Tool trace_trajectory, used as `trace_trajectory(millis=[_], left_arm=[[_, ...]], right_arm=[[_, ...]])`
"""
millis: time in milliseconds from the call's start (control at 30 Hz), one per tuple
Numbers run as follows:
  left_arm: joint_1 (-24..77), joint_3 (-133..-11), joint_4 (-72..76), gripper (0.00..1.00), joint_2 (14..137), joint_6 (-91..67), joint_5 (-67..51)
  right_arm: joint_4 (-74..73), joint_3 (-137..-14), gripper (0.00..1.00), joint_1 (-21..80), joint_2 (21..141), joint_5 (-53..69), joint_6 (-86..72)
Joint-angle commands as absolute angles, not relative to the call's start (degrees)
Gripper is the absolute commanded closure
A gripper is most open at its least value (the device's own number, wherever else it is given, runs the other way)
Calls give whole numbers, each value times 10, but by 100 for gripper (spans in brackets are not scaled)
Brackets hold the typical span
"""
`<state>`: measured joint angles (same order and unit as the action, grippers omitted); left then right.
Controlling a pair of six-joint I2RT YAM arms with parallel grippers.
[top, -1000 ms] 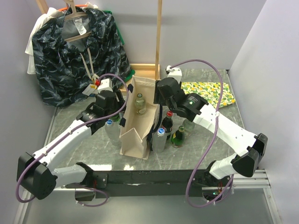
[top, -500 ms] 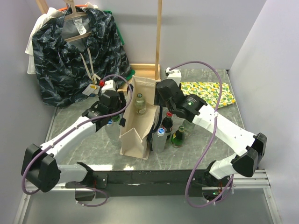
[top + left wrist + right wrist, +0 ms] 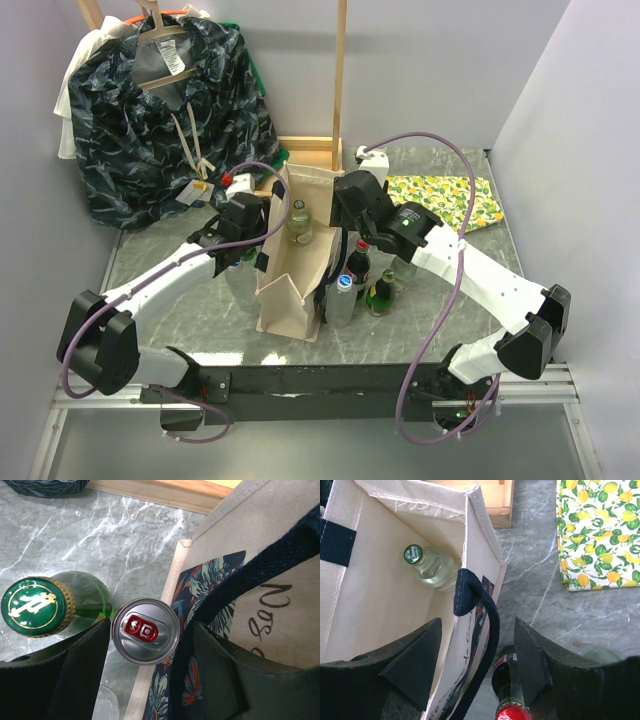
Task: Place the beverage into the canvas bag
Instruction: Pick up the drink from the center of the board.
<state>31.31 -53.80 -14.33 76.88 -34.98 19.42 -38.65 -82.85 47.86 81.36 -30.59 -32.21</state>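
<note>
Here, the canvas bag (image 3: pixel 290 285) is seen standing upright and open on the grey marbled table (image 3: pixel 170 325). The beverage can (image 3: pixel 146 631), silver-topped with a red tab, is found just outside the bag's left wall, overlapping the edge of that wall in the left wrist view. It is between the open fingers of the left pincer (image 3: pixel 151 626), not yet gripped. One finger (image 3: pixel 82 665) is on the side of the can away from the bag. The other is on the bag side, where the left strap (image 3: pixel 250 575) of the bag hangs beside the can. The can is not yet inside the bag, and whether it is lifted off the table cannot be told. Further from the bag than the can, a gold-capped green bottle (image 3: pixel 35 605) is stood just beside the outer finger.

Inside the bag, at its far end, a clear bottle (image 3: pixel 432 567) with a green cap is lodged against the wall. The right pincer (image 3: pixel 477 625) is hung over the bag's right wall with its jaws spread wide and nothing grasped. The right strap (image 3: pixel 470 592) is looped up between its fingers. Just outside the bag's right wall, a red-capped dark bottle (image 3: pixel 507 690), a blue-capped bottle (image 3: pixel 343 290) and a small green bottle (image 3: pixel 380 292) are grouped. Further right of the bag a lemon-print cloth (image 3: pixel 440 200) is laid flat. Behind the bag to the left a dark blue patterned garment (image 3: pixel 160 110) is hung.
</note>
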Motion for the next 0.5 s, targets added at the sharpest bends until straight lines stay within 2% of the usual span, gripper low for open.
trace_trajectory(millis=[0, 467], left_arm=[[312, -558, -120, 28, 778, -336, 195], [312, -576, -121, 28, 820, -334, 217]], right_arm=[[-387, -830, 34, 477, 810, -309, -339], [-388, -832, 34, 478, 820, -306, -338]])
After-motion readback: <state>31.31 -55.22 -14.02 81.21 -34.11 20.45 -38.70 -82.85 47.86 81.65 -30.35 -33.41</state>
